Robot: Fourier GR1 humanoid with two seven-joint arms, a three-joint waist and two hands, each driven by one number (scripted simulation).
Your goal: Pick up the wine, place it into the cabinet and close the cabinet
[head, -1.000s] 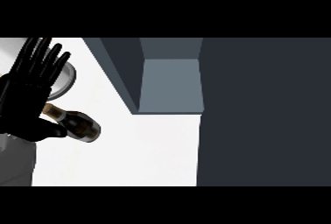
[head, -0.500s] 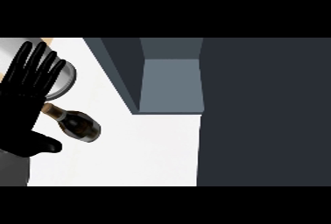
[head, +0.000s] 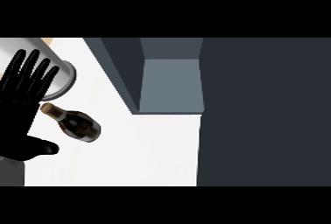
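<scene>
Left hand (head: 20, 120), released with fingers straight, partly covers a grey round vessel (head: 63, 78), perhaps a pot, its contents hidden. The wine bottle (head: 77, 124) stands on the white tabletop (head: 142, 148) just beside the hand. Right of it stands the open cabinet (head: 169, 83).

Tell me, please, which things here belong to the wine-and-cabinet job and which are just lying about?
For the job: wine bottle, standing upright; open cabinet; left robot hand, open beside the bottle.
Lying about: grey metal cylinder, behind the robot hand.
</scene>
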